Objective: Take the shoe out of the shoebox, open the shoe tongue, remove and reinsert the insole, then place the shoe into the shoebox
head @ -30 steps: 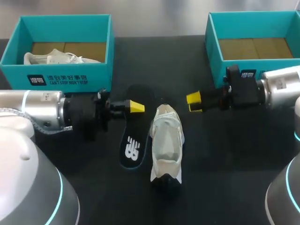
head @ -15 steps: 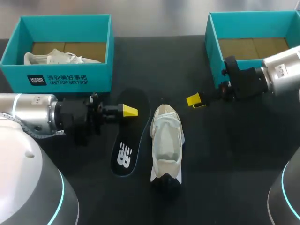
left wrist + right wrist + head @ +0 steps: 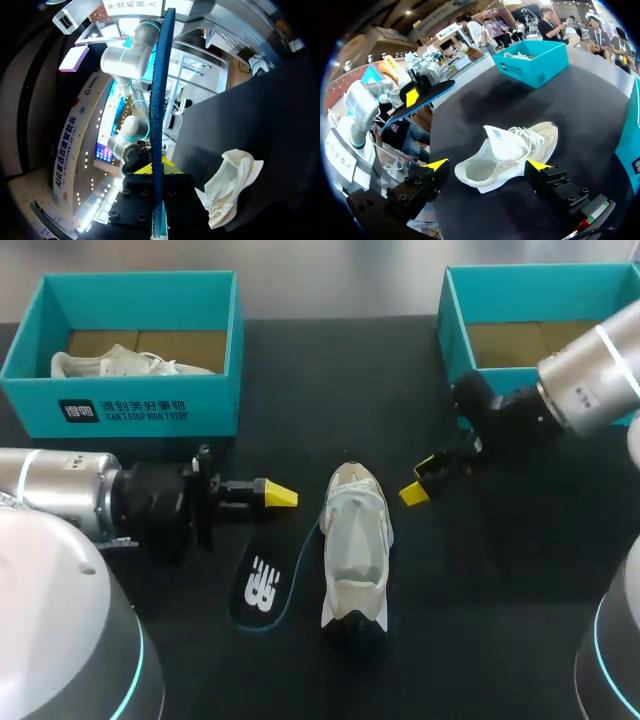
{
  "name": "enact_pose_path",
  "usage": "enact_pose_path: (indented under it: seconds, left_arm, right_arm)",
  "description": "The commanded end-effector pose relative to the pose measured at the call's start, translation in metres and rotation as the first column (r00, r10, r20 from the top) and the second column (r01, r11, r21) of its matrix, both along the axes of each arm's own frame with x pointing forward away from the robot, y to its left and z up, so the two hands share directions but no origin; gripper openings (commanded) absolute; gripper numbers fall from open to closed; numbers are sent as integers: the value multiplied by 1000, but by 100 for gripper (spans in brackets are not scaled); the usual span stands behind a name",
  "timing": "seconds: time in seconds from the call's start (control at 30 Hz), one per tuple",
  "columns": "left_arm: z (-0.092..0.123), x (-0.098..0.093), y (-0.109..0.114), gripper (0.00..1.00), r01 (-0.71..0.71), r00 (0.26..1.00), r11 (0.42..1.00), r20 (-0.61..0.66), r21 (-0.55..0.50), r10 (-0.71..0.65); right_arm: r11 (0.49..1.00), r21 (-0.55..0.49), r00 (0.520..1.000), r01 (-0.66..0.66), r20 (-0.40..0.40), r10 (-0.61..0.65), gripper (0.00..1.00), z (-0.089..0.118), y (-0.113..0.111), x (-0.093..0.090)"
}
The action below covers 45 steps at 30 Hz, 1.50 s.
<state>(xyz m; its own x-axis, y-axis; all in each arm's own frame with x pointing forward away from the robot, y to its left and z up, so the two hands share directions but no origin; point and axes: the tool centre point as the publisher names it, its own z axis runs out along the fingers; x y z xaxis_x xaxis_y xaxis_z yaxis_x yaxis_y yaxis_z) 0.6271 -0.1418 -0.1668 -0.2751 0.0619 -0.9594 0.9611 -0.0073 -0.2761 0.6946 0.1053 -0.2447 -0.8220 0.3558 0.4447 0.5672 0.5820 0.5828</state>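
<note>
A cream sneaker (image 3: 355,545) lies on the black table, toe toward the far side. Beside its left flank, my left gripper (image 3: 277,495) is shut on the middle of the black insole (image 3: 258,585); the insole's logo end points toward the near side. In the left wrist view the insole (image 3: 158,95) stands edge-on between the gripper's (image 3: 152,168) yellow tips, with the sneaker (image 3: 229,186) off to one side. My right gripper (image 3: 420,480) hovers open just right of the sneaker's toe. In the right wrist view the sneaker (image 3: 507,152) lies ahead of the wide-spread gripper (image 3: 487,165).
A teal shoebox (image 3: 140,405) at the back left holds another pale shoe (image 3: 120,363). A second teal shoebox (image 3: 458,340) stands at the back right, behind my right arm, showing only its brown floor. That first box (image 3: 535,65) also shows beyond the sneaker.
My left gripper has drawn back toward me with the insole, keeping it up off the table. My right gripper has swung and tilted down toward the sneaker's toe, still open.
</note>
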Motion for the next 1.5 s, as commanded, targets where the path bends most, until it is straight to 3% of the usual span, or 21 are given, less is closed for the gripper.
enact_pose_path:
  seconds: [0.03,0.1,0.33,0.5,0.53,0.6,1.03,1.17,1.23,1.5]
  left_arm:
    - [2,-5,3,0,-6,1000,1000,1,3,6]
    - [0,-9,0,0,3,1000,1000,-19,-4,-3]
    - [-2,-26,-5,0,58,989,997,-131,-50,-64]
    - [-5,-35,-6,0,80,973,995,-212,-68,-92]
    - [-5,-38,-8,0,89,964,993,-245,-79,-106]
    - [-7,-42,-13,0,91,945,989,-303,-113,-122]
    - [-10,-45,-18,0,91,944,990,-306,-106,-120]
    - [-16,-52,-29,0,121,936,986,-319,-113,-151]
    - [-19,-54,-31,0,139,932,984,-321,-114,-169]
    - [-38,-53,-41,0,160,911,979,-364,-123,-194]
  right_arm:
    - [997,-79,1000,-17,-13,16,100,9,5,2]
    - [997,-79,1000,-17,-13,16,100,9,5,2]
    - [961,-213,960,-174,183,214,100,-10,-4,-21]
    - [946,-265,942,-186,226,248,100,-27,-12,-36]
    - [942,-266,935,-205,231,269,100,-30,-12,-39]
    - [921,-313,943,-232,162,292,100,-43,-8,-39]
    - [921,-313,943,-232,162,292,100,-43,-8,-39]
    - [884,-420,906,-204,261,333,100,-50,-4,-39]
    - [869,-453,905,-200,254,341,100,-59,-1,-40]
    - [885,-414,897,-211,277,344,100,-82,0,-35]
